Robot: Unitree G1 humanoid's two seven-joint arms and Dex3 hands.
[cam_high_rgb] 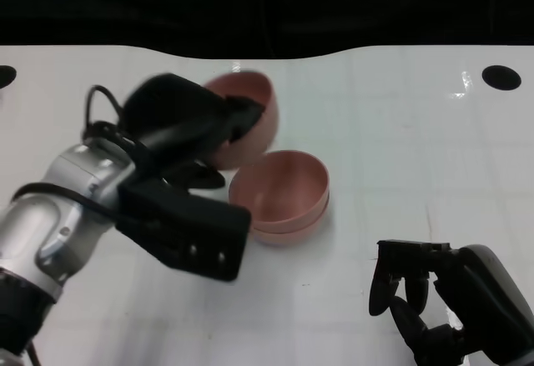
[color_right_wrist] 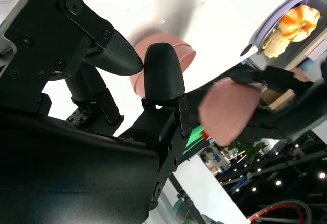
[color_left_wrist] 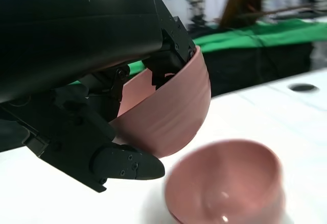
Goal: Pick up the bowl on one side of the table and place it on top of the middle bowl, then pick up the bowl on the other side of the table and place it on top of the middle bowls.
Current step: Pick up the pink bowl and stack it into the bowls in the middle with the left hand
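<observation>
Item: carried bowl (cam_high_rgb: 250,107), pink, tilted steeply on its side, held clear of the table and just beside and above the stack. It is gripped at the rim by the left hand (cam_high_rgb: 179,124), with fingers (color_left_wrist: 171,55) hooked inside the bowl and the thumb (color_left_wrist: 127,165) under its outer wall.

Item: middle stack (cam_high_rgb: 279,195), pink, upright near the centre of the white table (cam_high_rgb: 417,132). A doubled rim is visible, so it is judged that one side bowl has already been nested in the middle bowl. The first placement is taken as done; the second bowl is in transit and is not yet set down.

Item: right hand (cam_high_rgb: 417,299), low at the near right of the table, well apart from the stack. Nothing is held; its fingers are curled downward with gaps between them.

Remaining, as judged: levelling the carried bowl over the stack, lowering, releasing.
</observation>
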